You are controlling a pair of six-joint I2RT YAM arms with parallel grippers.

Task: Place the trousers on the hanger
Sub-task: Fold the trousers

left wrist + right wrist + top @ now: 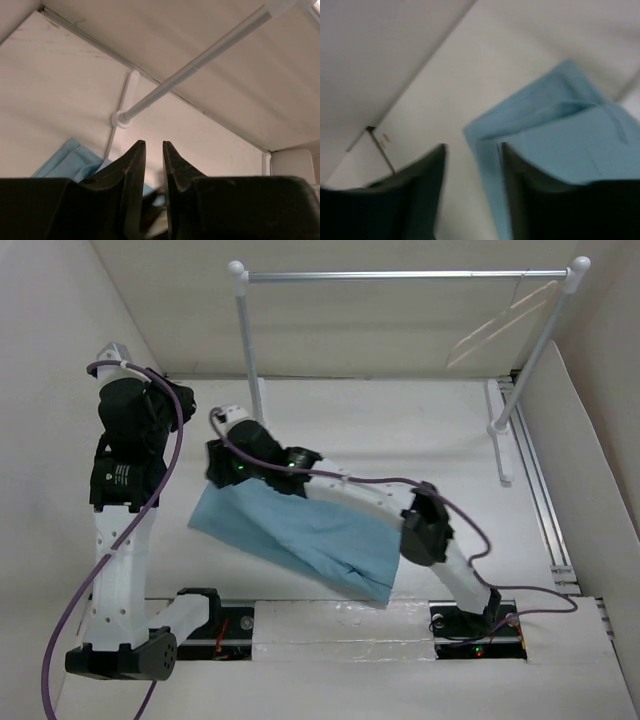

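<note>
The light blue trousers [300,538] lie folded on the table, slanting from left to near centre. My right gripper [213,483] reaches across them to their far-left end. In the right wrist view it is open [472,150], with the trousers' folded edge [492,165] between the fingers and more fabric [570,145] beyond the right finger. The thin cream-white hanger [487,332] hangs from the rail at the far right. My left gripper [188,398] is raised at the left, away from both. Its fingers [154,145] stand a slim gap apart with nothing between them.
The silver-barred rail [400,276] on white posts stands along the back, and it also shows in the left wrist view [200,60]. Its right foot [503,445] and a metal track [540,490] run along the right side. White walls close in left, back and right.
</note>
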